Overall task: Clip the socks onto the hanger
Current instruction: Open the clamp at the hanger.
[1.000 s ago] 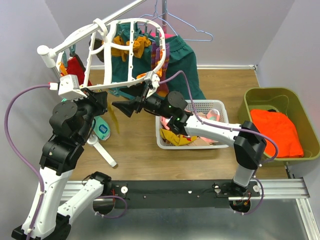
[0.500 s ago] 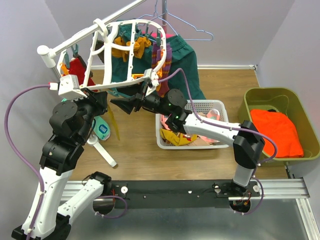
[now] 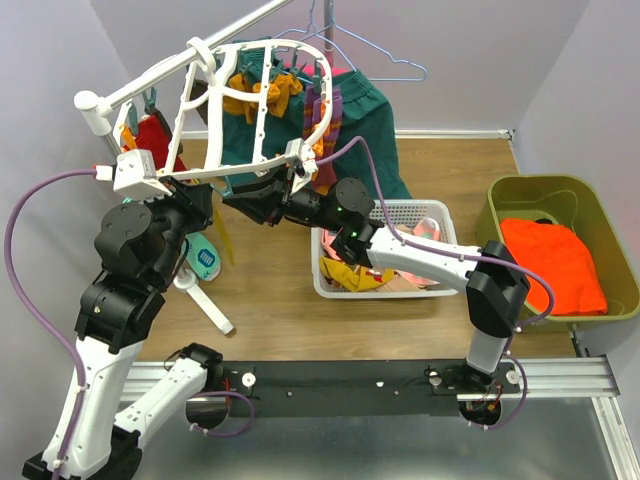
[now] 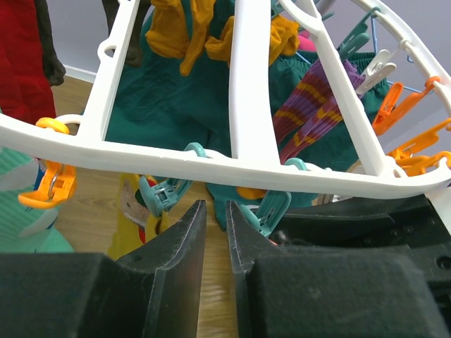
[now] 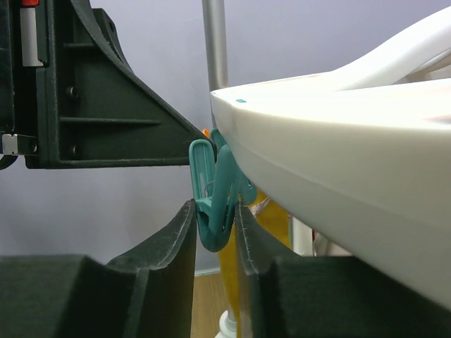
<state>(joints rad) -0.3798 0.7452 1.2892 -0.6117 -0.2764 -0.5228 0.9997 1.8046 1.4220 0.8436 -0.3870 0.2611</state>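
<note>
Teal plastic is pinched between the fingers of the right gripper (image 5: 215,229): it is clenched on one teal clip (image 5: 213,190) that dangles just under the near rim of the hanger (image 5: 338,162). The clip stands nearly upright, its lower end down between the two pads. In the top view this arm reaches from the right base across the table to the underside of the white frame.

Close beside it, the left gripper (image 4: 215,239) points about level just below the same rim. Its fingers are drawn almost together with only a thin slit between them, and nothing is held in that slit. The rim crosses just above the fingertips, with a teal clip on either side of them and an orange clip (image 4: 53,184) further left.

Several pieces already hang from the frame: mustard socks (image 4: 184,32) at the far side, a maroon striped sock (image 4: 317,105) to the right and a red sock (image 4: 20,63) at the left edge. A dark green garment (image 4: 158,105) hangs behind them. The frame itself hangs tilted from a white rail (image 3: 170,72).

More socks (image 3: 350,272) lie heaped in a white mesh basket (image 3: 432,208) on the table under the right forearm. A green bin (image 3: 585,200) at the right holds an orange cloth (image 3: 550,262).
</note>
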